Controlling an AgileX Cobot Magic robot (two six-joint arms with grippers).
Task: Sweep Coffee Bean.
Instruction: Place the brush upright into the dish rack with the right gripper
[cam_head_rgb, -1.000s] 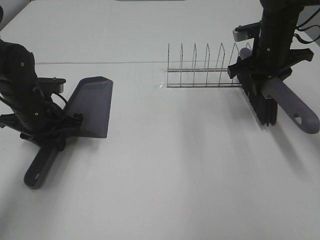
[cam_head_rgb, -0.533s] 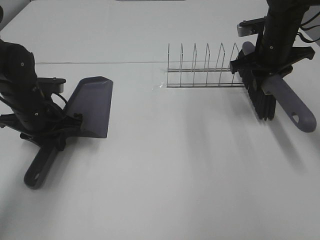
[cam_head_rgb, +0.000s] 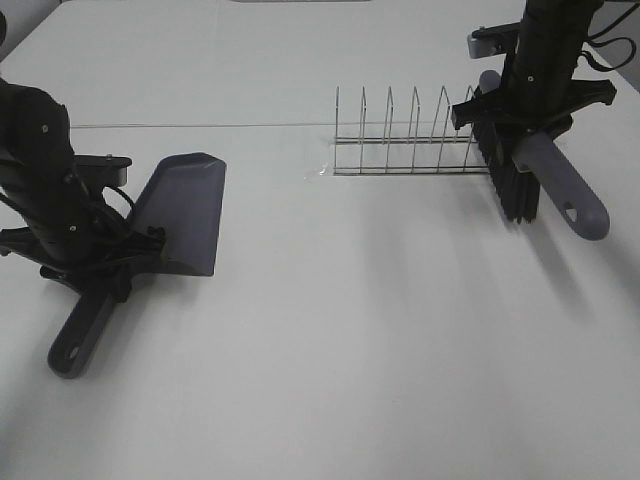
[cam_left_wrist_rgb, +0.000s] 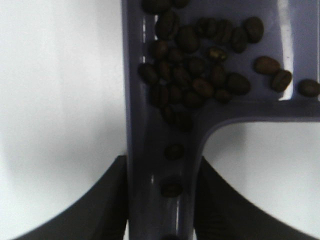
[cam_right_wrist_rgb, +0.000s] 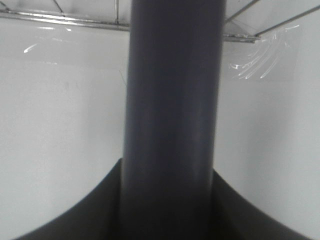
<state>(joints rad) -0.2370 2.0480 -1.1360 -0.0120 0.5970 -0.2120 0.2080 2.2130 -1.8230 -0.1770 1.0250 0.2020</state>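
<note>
The coffee beans (cam_left_wrist_rgb: 200, 60) lie heaped inside the grey-purple dustpan (cam_head_rgb: 185, 210), a few down its handle channel. I see none loose on the counter (cam_head_rgb: 350, 340), so the sweeping looks done. The left jaws clamp the dustpan's handle, and the right jaws grip the brush (cam_head_rgb: 540, 170) beside the wire rack (cam_head_rgb: 410, 140)

The coffee beans (cam_left_wrist_rgb: 200, 75) are dark brown, oval and glossy, clustered loosely inside the grey-purple dustpan (cam_left_wrist_rgb: 134, 110). Three lie slightly apart from the cluster. At least two sit singly in the handle channel.
</note>
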